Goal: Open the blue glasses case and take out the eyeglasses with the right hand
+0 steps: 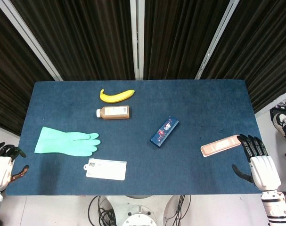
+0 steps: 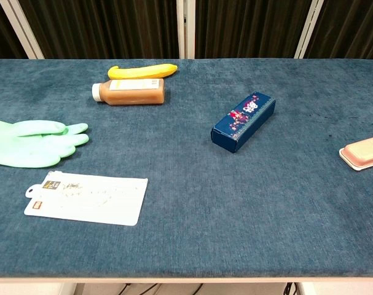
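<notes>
Your blue glasses case [image 1: 165,132] lies closed and angled mid-counter, clear on every side so you can come straight in, while your right hand [image 1: 259,162], fingers spread and empty, waits well off to its right beside the pink box [image 1: 220,145].

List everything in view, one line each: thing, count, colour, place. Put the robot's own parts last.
banana: 1, yellow, far side of table, left of centre
bottle: 1, brown with white cap, lying on its side just in front of the banana
glasses case: 1, blue with a printed pattern, closed, lying diagonally near the centre
rubber glove: 1, mint green, flat at the left
packet card: 1, white, near edge, left of centre
flat case: 1, pink, right side, by the right hand's fingertips
table: 1, dark blue cloth
left hand: 1, white and black, at the near left corner, holding nothing
right hand: 1, white and black, at the right edge, holding nothing
</notes>
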Controlling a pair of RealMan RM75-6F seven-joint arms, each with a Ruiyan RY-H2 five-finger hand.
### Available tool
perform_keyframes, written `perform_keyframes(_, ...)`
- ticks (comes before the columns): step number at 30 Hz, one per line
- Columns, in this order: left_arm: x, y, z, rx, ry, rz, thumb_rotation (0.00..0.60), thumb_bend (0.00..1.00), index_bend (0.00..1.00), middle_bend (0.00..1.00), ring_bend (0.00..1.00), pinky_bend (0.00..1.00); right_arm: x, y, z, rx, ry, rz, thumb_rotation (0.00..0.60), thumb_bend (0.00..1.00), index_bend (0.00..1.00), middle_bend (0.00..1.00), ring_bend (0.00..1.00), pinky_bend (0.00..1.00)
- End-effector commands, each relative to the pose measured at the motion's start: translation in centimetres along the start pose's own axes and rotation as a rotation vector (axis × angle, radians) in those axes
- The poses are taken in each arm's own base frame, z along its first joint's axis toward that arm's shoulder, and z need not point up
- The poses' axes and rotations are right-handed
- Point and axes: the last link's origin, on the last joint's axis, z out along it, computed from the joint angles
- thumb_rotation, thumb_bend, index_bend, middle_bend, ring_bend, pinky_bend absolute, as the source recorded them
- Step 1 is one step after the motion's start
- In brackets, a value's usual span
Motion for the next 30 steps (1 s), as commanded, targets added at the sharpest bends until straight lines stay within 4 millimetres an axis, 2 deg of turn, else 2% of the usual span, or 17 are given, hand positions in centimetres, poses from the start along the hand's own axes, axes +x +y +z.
perform_keyframes(1, 0.0, 0.0, 0.0, 0.000, 0.000, 0.000, 0.600, 0.24, 0.48, 0.37, 0.23, 0.15, 0.0, 0.0, -0.1, 0.001, 0.001, 0.001, 0.600, 0.21, 0.00, 0.08, 0.00, 0.00)
perform_keyframes(8, 0.0, 0.0, 0.0, 0.000, 0.001, 0.002, 0.600, 0.24, 0.48, 0.37, 0.23, 0.15, -0.3, -0.2, 0.5, 0.026, -0.034, -0.007, 0.600, 0.21, 0.00, 0.08, 0.00, 0.00)
perform_keyframes(11, 0.0, 0.0, 0.0, 0.000, 0.001, 0.004, 0.600, 0.24, 0.48, 0.37, 0.23, 0.15, -0.5, -0.9, 1.9, 0.061, -0.065, -0.009, 0.600, 0.21, 0.00, 0.09, 0.00, 0.00)
perform_keyframes(14, 0.0, 0.0, 0.0, 0.000, 0.001, 0.003, 0.600, 0.24, 0.48, 0.37, 0.23, 0.15, -1.1, -2.3, 4.2, 0.127, -0.107, -0.018, 0.600, 0.21, 0.00, 0.12, 0.00, 0.00)
perform_keyframes(17, 0.0, 0.0, 0.0, 0.001, 0.001, 0.003, 0.600, 0.24, 0.48, 0.37, 0.23, 0.15, -2.3, -5.1, 7.2, 0.213, -0.172, -0.024, 0.600, 0.29, 0.00, 0.16, 0.00, 0.00)
perform_keyframes(22, 0.0, 0.0, 0.0, 0.002, 0.001, 0.000, 0.600, 0.24, 0.48, 0.37, 0.23, 0.15, -5.0, -10.1, 12.2, 0.321, -0.319, -0.034, 0.600, 0.53, 0.00, 0.22, 0.00, 0.00)
perform_keyframes(24, 0.0, 0.0, 0.0, 0.002, 0.001, -0.001, 0.600, 0.24, 0.48, 0.37, 0.23, 0.15, -6.5, -12.3, 14.1, 0.357, -0.374, -0.056, 0.600, 0.60, 0.00, 0.22, 0.00, 0.00)
perform_keyframes(30, 0.0, -0.1, 0.0, 0.001, 0.001, -0.004, 0.600, 0.24, 0.48, 0.37, 0.23, 0.15, -10.6, -17.5, 17.8, 0.410, -0.467, -0.101, 0.600, 0.75, 0.00, 0.24, 0.00, 0.00)
